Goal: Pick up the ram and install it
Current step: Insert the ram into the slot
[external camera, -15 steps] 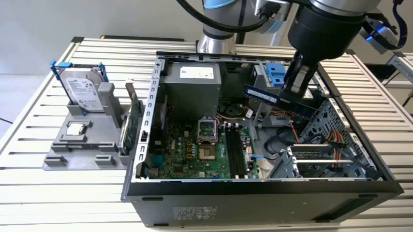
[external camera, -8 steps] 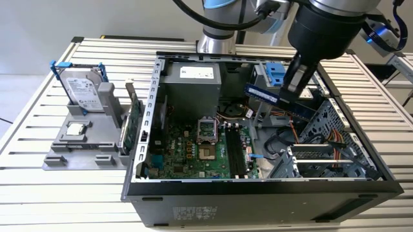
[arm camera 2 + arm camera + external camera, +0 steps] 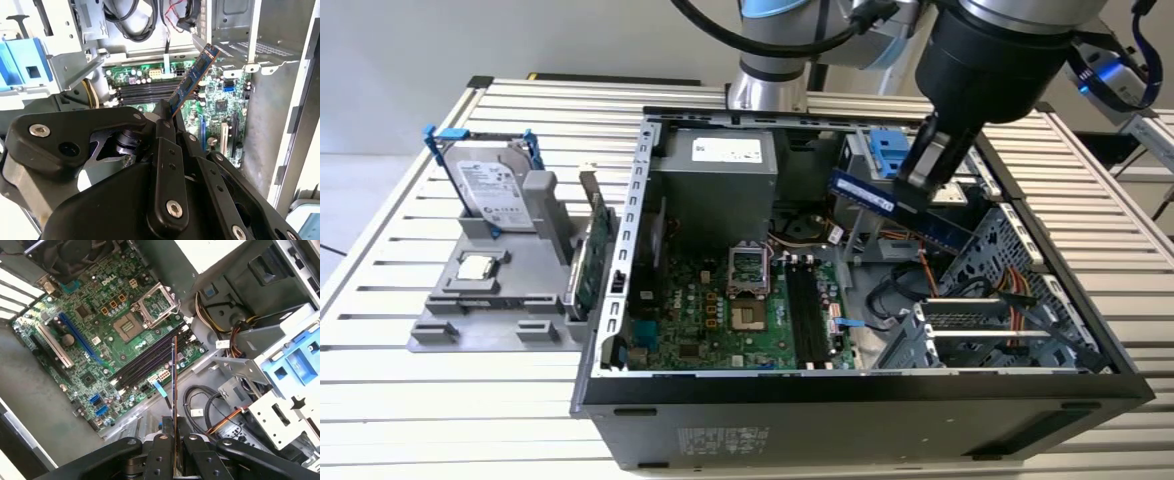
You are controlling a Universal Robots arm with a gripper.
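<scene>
My gripper (image 3: 921, 190) is shut on the ram (image 3: 867, 193), a long blue stick with dark chips, and holds it tilted in the air above the open computer case (image 3: 854, 390). It hangs over the case's right half in the exterior view, above cables and the drive cage. In the second wrist view the ram (image 3: 192, 80) sticks out from the black fingers (image 3: 165, 125) toward the motherboard. The first wrist view shows the ram (image 3: 174, 385) edge-on, its tip over the dark memory slots (image 3: 147, 362). Those memory slots (image 3: 807, 310) lie beside the CPU socket (image 3: 747, 265).
A grey fixture (image 3: 447, 325) at the exterior view's left holds a silver hard drive with blue clips (image 3: 494, 185), a green expansion card (image 3: 594, 255) and a small chip (image 3: 478, 267). Inside the case are the power supply (image 3: 714, 170), a blue drive bracket (image 3: 887, 150) and loose cables (image 3: 961, 285).
</scene>
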